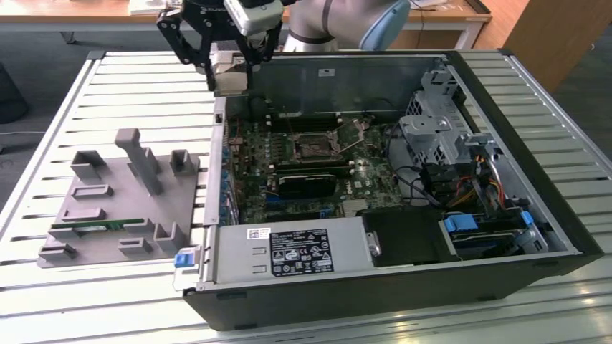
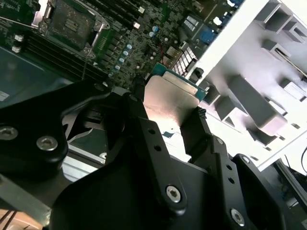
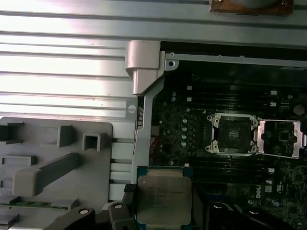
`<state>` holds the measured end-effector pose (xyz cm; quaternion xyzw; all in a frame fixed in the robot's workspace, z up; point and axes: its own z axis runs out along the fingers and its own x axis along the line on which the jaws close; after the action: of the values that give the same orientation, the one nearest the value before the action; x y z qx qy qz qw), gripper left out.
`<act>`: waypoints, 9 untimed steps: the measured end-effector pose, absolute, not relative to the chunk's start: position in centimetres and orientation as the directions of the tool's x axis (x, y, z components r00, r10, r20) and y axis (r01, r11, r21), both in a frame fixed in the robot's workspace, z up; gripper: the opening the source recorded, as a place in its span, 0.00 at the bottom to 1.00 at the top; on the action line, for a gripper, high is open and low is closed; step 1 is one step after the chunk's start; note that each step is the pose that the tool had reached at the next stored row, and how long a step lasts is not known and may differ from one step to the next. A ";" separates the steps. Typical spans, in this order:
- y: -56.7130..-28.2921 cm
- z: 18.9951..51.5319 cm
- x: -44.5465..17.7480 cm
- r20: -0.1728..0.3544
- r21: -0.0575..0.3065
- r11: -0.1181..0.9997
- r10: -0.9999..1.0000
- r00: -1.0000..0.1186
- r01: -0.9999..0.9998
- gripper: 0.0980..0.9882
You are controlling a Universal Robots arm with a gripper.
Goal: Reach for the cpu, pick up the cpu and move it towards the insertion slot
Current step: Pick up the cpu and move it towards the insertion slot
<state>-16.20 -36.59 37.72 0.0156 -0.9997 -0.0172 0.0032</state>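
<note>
Pincer [image 2: 170,120] closed on the cpu [image 2: 170,98], chip clamped between both fingers. Held above the computer case's [image 1: 535,186] far corner, apart from the insertion slot [image 3: 232,134].

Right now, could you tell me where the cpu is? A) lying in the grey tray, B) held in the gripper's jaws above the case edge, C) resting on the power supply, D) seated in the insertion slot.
B: in both wrist views the cpu sits clamped in the gripper, while the insertion slot stands open.

Silvery square cpu [image 3: 164,199] is held aloft; the dark, metal-framed insertion slot [image 3: 234,134] lies open.
</note>
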 end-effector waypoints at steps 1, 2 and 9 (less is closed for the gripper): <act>-36.5 37.7 -15.9 0.006 0.035 0.999 -0.031 -0.999 -0.031 0.50; -36.5 37.7 -15.6 0.006 0.034 0.999 -0.031 -1.000 -0.031 0.50; -36.1 37.5 -13.6 0.006 0.034 0.999 -0.030 -1.000 -0.030 0.50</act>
<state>-13.55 -36.08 37.48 0.0150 -0.9997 -0.0172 0.0032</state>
